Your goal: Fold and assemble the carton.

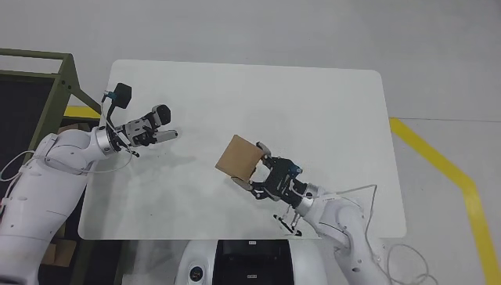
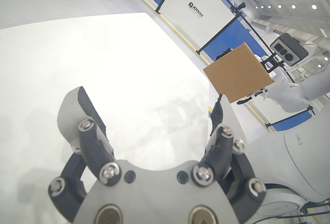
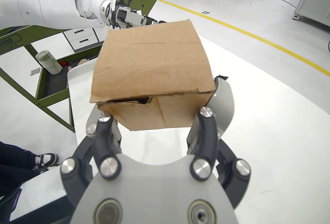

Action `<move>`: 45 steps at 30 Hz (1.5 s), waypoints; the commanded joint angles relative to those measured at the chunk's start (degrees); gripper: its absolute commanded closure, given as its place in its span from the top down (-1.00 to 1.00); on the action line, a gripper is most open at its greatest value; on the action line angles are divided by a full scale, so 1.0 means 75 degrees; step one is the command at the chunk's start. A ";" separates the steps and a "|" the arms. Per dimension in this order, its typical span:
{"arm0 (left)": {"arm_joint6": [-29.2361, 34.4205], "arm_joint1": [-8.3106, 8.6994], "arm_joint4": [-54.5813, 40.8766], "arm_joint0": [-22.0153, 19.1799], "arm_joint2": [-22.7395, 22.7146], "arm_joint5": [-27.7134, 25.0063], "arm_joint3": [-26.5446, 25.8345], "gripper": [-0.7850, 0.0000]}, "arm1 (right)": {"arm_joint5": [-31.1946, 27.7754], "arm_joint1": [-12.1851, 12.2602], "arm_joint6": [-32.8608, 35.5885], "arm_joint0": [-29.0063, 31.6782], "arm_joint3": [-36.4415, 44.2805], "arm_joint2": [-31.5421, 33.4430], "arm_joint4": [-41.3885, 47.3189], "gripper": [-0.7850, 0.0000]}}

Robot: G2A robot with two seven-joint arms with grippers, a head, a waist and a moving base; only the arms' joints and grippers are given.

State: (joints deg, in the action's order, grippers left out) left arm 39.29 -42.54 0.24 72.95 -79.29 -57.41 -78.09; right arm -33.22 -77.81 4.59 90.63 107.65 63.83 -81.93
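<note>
carton (image 3: 152, 60) matt brown cardboard, rough torn edge; table (image 1: 313, 97) smooth white, faint sheen

The top camera looks straight down on the bench (image 1: 235, 89) from high above. Close behind the left pincer (image 2: 150, 96), one wrist camera faces three o'clock; the other, behind the right pincer (image 3: 159, 96), faces ten o'clock. All share the carton (image 1: 239, 157).

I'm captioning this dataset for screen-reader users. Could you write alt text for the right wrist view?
The right gripper clamps a brown cardboard carton by two opposite sides over the white table, its near flap seam slightly gapped. Beyond the carton, the left gripper hangs farther off, not touching it.
</note>
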 commanded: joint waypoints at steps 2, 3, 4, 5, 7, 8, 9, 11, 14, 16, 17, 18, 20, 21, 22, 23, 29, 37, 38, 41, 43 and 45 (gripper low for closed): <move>0.0000 0.0000 0.0000 0.0000 0.0000 0.0000 0.0000 1.00 | 0.0272 -0.0043 0.0231 -0.0371 -0.0705 -0.0308 -0.0177 -1.00; 0.0000 0.0000 0.0000 0.0000 0.0000 0.0000 0.0000 1.00 | 0.0390 -0.0068 0.0200 -0.0513 -0.0947 -0.0399 -0.0140 -1.00; 0.0000 0.0000 0.0000 0.0000 0.0000 0.0000 0.0000 1.00 | 0.0446 -0.0091 0.0161 -0.0644 -0.1197 -0.0503 -0.0089 -1.00; 0.0000 0.0000 0.0000 0.0000 0.0000 0.0000 0.0000 1.00 | 0.0425 -0.0112 0.0084 -0.0786 -0.1430 -0.0596 -0.0022 -1.00; 0.0000 0.0000 0.0000 0.0000 0.0000 0.0000 0.0000 1.00 | 0.0472 -0.0144 -0.0028 -0.1072 -0.1916 -0.0724 -0.0021 -1.00; 0.0000 0.0000 0.0000 0.0000 0.0000 0.0000 0.0000 1.00 | 0.0487 -0.0166 -0.0109 -0.1199 -0.2145 -0.0795 0.0038 -1.00; 0.0000 0.0000 0.0000 0.0000 0.0000 0.0000 0.0000 1.00 | 0.0473 -0.0184 -0.0210 -0.1335 -0.2376 -0.0847 0.0107 -1.00; 0.0000 0.0000 0.0000 0.0000 0.0000 0.0000 0.0000 1.00 | 0.0448 -0.0218 -0.0391 -0.1596 -0.2832 -0.0940 0.0191 -1.00; 0.0000 0.0000 0.0000 0.0000 0.0000 0.0000 0.0000 1.00 | 0.0484 -0.0267 -0.0589 -0.1930 -0.3407 -0.1030 0.0372 -1.00; 0.0000 0.0000 0.0000 0.0000 0.0000 0.0000 0.0000 1.00 | 0.0457 -0.0293 -0.0645 -0.2118 -0.3741 -0.1090 0.0478 -1.00; 0.0000 0.0000 0.0000 0.0000 0.0000 0.0000 0.0000 1.00 | 0.0454 -0.0307 -0.0643 -0.2193 -0.3870 -0.1130 0.0529 -1.00; 0.0000 0.0000 0.0000 0.0000 0.0000 0.0000 0.0000 1.00 | 0.0434 -0.0321 -0.0628 -0.2260 -0.3990 -0.1168 0.0594 -1.00; 0.0000 0.0000 0.0000 0.0000 0.0000 0.0000 0.0000 1.00 | 0.0576 -0.0344 -0.0538 -0.2371 -0.4169 -0.1216 0.0633 -1.00; 0.0000 0.0000 0.0000 0.0000 0.0000 0.0000 0.0000 1.00 | 0.0577 -0.0354 -0.0509 -0.2406 -0.4217 -0.1259 0.0659 -1.00; 0.0000 0.0000 0.0000 0.0000 0.0000 0.0000 0.0000 1.00 | 0.0575 -0.0360 -0.0505 -0.2438 -0.4261 -0.1279 0.0691 -1.00; 0.0000 0.0000 0.0000 0.0000 0.0000 0.0000 0.0000 1.00 | 0.0622 -0.0363 -0.0494 -0.2456 -0.4299 -0.1291 0.0687 -1.00; 0.0000 0.0000 0.0000 0.0000 0.0000 0.0000 0.0000 1.00 | 0.0583 -0.0356 -0.0294 -0.2478 -0.4361 -0.1363 0.0763 1.00; 0.0000 0.0000 0.0000 0.0000 0.0000 0.0000 0.0000 1.00 | 0.0524 -0.0288 -0.0163 -0.2329 -0.4105 -0.1333 0.0737 1.00; 0.0000 0.0000 0.0000 0.0000 0.0000 0.0000 0.0000 1.00 | 0.0527 -0.0271 -0.0131 -0.2284 -0.4027 -0.1315 0.0703 1.00; 0.0000 0.0000 0.0000 0.0000 0.0000 0.0000 0.0000 1.00 | 0.0542 -0.0210 0.0049 -0.2140 -0.3717 -0.1254 0.0507 1.00; 0.0000 0.0000 0.0000 0.0000 0.0000 0.0000 0.0000 1.00 | 0.0571 -0.0160 0.0111 -0.2004 -0.3436 -0.1180 0.0373 1.00; 0.0000 0.0000 0.0000 0.0000 0.0000 0.0000 0.0000 1.00 | 0.0591 -0.0096 -0.0003 -0.1804 -0.3059 -0.1047 0.0232 1.00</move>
State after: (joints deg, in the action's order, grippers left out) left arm 39.29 -42.54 0.24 72.95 -79.29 -57.41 -78.09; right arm -28.84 -78.79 5.15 76.29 83.09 55.42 -79.58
